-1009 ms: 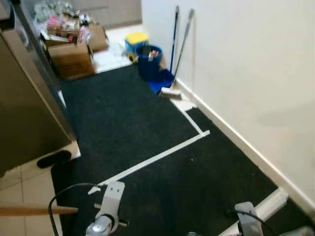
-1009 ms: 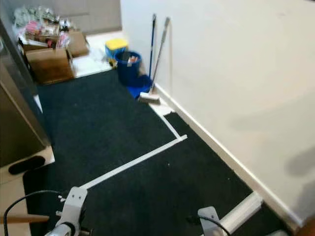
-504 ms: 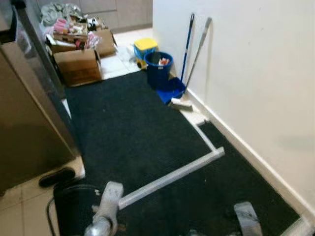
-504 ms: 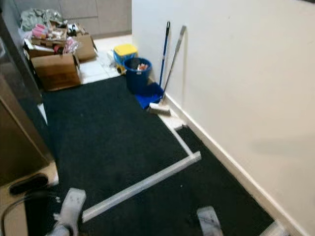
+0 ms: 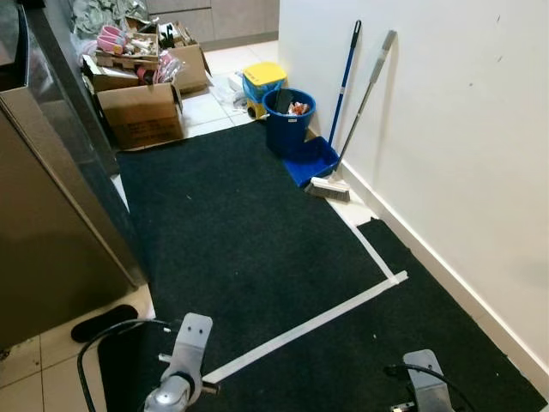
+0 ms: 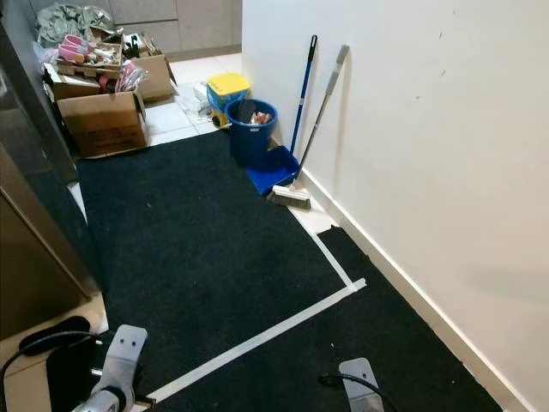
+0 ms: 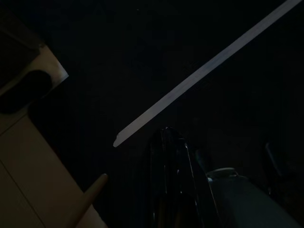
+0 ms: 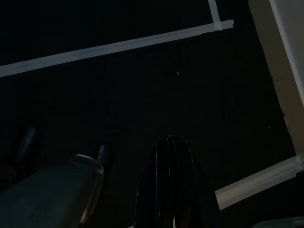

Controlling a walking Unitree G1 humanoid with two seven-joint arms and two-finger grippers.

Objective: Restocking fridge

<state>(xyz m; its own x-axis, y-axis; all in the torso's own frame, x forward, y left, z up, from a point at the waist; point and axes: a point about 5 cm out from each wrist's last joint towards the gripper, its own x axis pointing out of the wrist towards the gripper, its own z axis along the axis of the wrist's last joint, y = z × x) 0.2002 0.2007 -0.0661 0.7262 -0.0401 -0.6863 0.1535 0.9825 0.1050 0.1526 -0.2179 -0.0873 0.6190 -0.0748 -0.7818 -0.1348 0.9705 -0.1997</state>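
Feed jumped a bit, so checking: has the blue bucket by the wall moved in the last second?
No. The blue bucket sits beside the yellow box and the blue dustpan as before; the whole picture shifted, so the camera moved.

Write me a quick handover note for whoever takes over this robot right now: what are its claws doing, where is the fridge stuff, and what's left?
Left claw and right claw: both hang idle over the black carpet, holding nothing; finger state unclear.
Tall steel fridge stands on the robot's left.
Brown cardboard boxes of goods sit beyond the carpet's far edge, near the blue bucket.
Done: nothing picked up.
Left: probably fetch goods and stock the fridge.
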